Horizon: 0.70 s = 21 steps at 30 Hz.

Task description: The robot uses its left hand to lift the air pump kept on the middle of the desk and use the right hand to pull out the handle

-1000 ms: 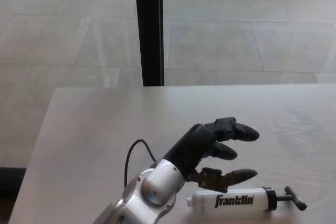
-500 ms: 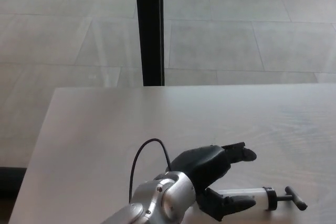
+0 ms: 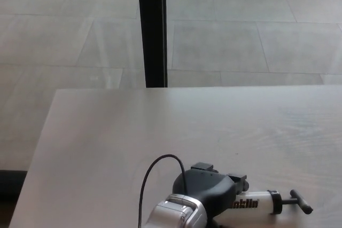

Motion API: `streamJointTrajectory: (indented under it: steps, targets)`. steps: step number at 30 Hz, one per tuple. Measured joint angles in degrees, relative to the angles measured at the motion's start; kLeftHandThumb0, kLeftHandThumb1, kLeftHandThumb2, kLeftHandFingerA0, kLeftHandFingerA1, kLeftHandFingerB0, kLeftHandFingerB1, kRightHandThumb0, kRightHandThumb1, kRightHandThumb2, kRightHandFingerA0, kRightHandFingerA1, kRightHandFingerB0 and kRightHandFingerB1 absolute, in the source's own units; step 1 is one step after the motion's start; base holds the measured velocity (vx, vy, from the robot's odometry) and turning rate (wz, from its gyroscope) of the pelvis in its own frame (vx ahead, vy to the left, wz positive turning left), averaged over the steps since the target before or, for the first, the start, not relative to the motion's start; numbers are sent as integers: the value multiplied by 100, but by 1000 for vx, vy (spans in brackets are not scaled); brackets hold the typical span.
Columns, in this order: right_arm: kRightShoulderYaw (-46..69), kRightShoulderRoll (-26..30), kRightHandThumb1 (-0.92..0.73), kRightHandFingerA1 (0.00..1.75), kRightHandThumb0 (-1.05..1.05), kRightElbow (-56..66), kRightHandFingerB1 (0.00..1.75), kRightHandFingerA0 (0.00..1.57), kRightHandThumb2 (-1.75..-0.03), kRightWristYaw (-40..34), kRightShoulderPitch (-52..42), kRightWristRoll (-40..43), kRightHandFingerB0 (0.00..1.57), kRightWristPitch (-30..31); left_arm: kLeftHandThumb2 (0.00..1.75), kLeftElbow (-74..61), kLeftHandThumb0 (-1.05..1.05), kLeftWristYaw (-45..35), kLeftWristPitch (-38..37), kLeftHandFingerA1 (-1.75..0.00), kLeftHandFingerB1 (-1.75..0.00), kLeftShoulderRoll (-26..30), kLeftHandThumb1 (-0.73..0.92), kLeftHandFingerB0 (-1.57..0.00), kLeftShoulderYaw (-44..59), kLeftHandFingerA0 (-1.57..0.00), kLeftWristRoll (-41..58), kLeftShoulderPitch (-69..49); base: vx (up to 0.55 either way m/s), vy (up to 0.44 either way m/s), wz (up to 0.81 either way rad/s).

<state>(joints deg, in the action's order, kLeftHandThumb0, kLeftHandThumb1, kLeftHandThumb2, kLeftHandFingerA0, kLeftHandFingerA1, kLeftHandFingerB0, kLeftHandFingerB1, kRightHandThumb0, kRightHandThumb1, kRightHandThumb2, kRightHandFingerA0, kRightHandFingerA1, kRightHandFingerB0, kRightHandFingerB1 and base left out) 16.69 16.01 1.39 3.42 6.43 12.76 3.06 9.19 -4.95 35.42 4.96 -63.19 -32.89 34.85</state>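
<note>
the left hand (image 3: 211, 188) lay over the air pump (image 3: 256, 203) on the counter (image 3: 107, 132); its grip couldn't be told. next: lift.

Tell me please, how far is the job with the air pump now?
Early stage. Done: the left hand has reached the air pump and covers its left end. In hand: the grasp; whether the fingers have closed is hidden. Left: the pump lies on the desk, unlifted, and its handle looks pushed in. No right hand shows.
</note>
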Motion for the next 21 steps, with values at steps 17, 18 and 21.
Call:
streamJointTrajectory:
  steps: [17,18,21]
  targets:
    - [-123,-29,-69,87,-29,187,50,68,-60,-100,2,-111,65,199,71,942,-31,1791,156,-133,-58,-955,59,-56,-32,-97,-902,-313,0,0,0]
    - [-127,-31,-69,87,-29,189,50,68,-60,-104,3,-114,65,203,71,966,-31,1853,156,-133,-58,-976,59,-56,-31,-97,-921,-322,0,0,0]
    - [-156,-44,-68,89,-28,214,50,67,-60,-145,10,-144,65,253,72,1107,-24,2219,141,-142,-65,-1012,64,-72,-38,-81,-1063,-439,0,0,0]
